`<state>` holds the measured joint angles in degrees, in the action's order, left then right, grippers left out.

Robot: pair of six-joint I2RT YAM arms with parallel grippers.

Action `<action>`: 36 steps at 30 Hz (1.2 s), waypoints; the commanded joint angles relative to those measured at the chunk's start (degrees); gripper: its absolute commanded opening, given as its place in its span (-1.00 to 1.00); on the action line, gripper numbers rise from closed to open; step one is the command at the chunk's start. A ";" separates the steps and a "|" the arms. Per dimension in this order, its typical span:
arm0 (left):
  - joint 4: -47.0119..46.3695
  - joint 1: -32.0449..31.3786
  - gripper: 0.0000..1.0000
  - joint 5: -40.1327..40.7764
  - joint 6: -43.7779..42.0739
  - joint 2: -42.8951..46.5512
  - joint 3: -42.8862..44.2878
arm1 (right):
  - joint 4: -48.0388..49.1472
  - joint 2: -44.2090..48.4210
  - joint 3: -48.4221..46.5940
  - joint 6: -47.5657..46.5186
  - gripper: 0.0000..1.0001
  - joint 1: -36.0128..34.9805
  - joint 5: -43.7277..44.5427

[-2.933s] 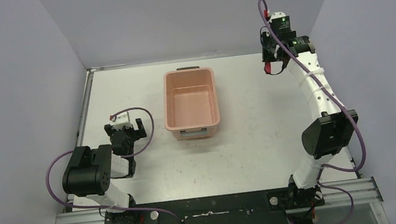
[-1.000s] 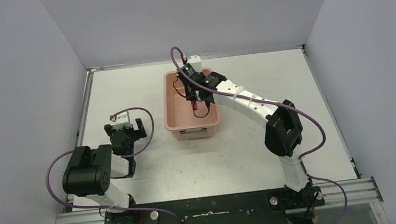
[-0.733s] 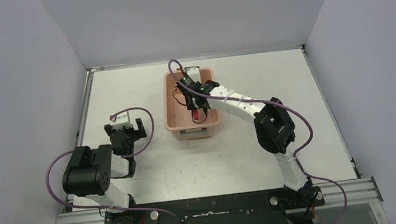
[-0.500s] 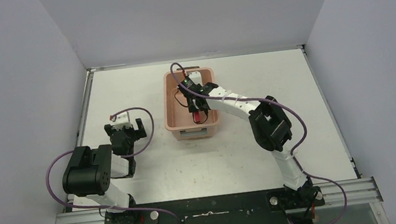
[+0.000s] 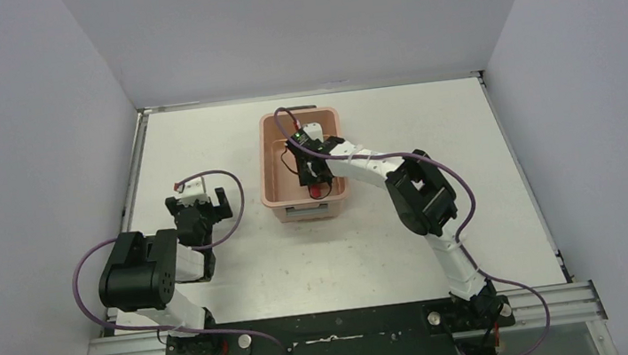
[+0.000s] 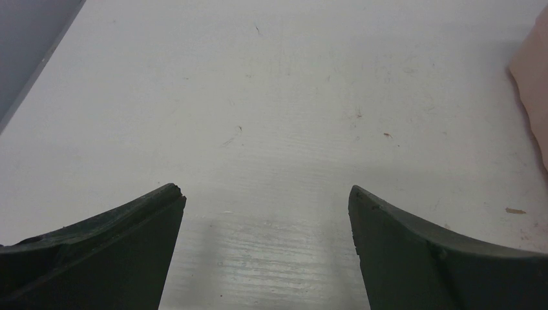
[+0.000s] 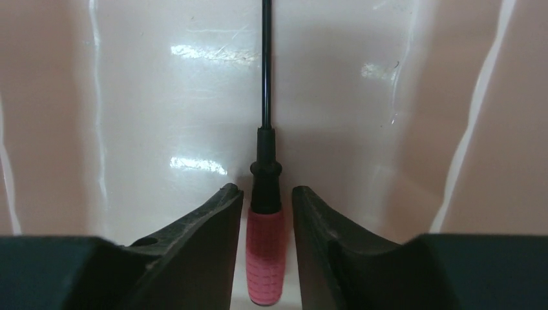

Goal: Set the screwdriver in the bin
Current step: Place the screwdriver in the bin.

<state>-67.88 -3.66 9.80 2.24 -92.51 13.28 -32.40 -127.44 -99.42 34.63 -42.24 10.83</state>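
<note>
Your right gripper [image 7: 267,190] low inside the bin [image 7: 58,116], narrowly parted around the screwdriver [image 7: 265,252].
The red handle lies between its fingers with thin gaps either side, shaft pointing straight ahead. Your left gripper [image 6: 266,194] gapes wide over the table [image 6: 291,77], bin just to its right.

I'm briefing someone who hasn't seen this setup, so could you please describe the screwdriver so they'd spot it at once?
Find the salmon-pink bin in the middle of the table. Inside it, between the fingertips of the right gripper, is the screwdriver. Its short red handle and thin dark shaft set it apart from the purple cables.
</note>
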 commanded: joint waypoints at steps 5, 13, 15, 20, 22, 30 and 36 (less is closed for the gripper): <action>-1.38 -0.12 0.95 0.04 -0.48 0.26 1.31 | 0.77 1.68 -1.83 0.11 0.19 -0.04 -1.25; -1.43 -0.10 0.94 0.04 -0.41 0.20 1.31 | -1.98 1.17 -4.65 -0.26 0.85 -0.52 -1.14; -1.41 -0.11 0.94 0.04 -0.42 0.28 1.31 | -2.72 1.35 -5.50 -0.44 0.87 -0.77 -0.84; -1.41 -0.12 0.94 0.04 -0.45 0.21 1.31 | -5.62 2.83 -8.85 -0.71 0.94 -1.75 1.56; -1.38 -0.12 0.94 0.04 -0.42 0.22 1.31 | -8.05 2.89 -11.55 -1.06 0.96 -2.11 3.53; -1.38 -0.12 0.94 0.04 -0.47 0.20 1.31 | -15.71 3.81 -23.26 -3.55 1.00 -2.84 7.05; -1.39 -0.10 0.94 0.04 -0.43 0.21 1.31 | -19.52 5.27 -33.38 -6.55 1.00 -2.87 7.98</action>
<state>-67.88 -3.66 9.82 2.24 -92.51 13.28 -48.51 -127.15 -125.64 30.92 -44.91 15.94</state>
